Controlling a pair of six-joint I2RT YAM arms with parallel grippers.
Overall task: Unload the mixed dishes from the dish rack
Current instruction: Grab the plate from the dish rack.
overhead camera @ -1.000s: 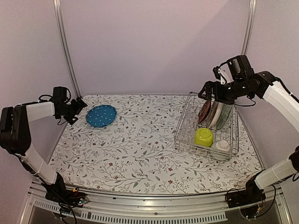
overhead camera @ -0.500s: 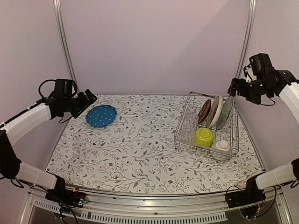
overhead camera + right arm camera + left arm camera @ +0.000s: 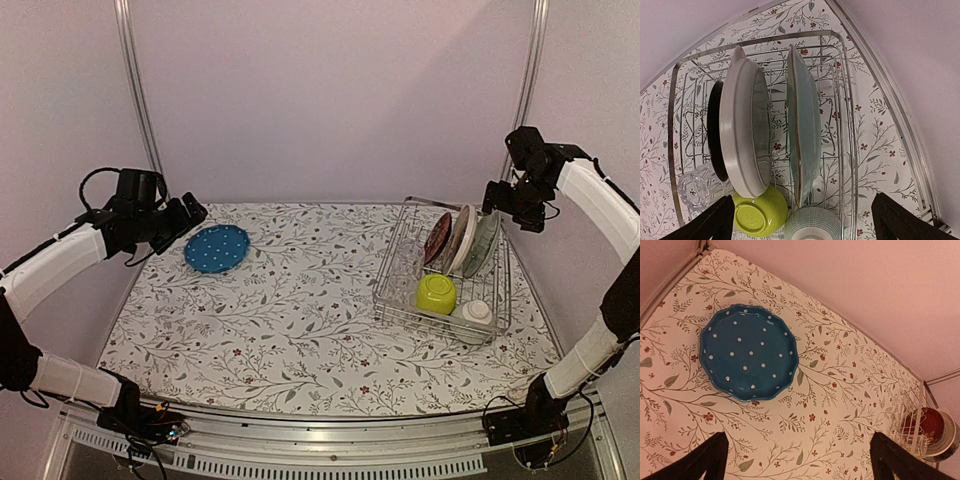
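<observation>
The silver wire dish rack [image 3: 395,290] stands at the right. In it three plates stand on edge: a red floral plate [image 3: 436,238], a grey ringed plate [image 3: 460,238] and a pale blue-green plate [image 3: 484,243]. In front of them lie a lime-green bowl [image 3: 436,293] and a small whitish bowl [image 3: 476,312]. The right wrist view shows the rack [image 3: 850,150], the pale blue-green plate [image 3: 805,130], the grey plate [image 3: 742,135], the lime-green bowl [image 3: 757,215], the whitish bowl [image 3: 812,225] and a clear glass [image 3: 696,189]. My right gripper [image 3: 497,192] is open and empty above the plates. My left gripper [image 3: 190,212] is open and empty above the table beside the blue dish.
A dark blue dish with white dots [image 3: 216,247] lies flat on the floral tablecloth at the back left; it also shows in the left wrist view [image 3: 747,352]. The back wall and metal corner posts [image 3: 140,100] stand close behind both grippers.
My right arm has drawn away from the plates in the rack and moved right, then settled a little lower. My left arm has swung up and right toward the blue dish.
</observation>
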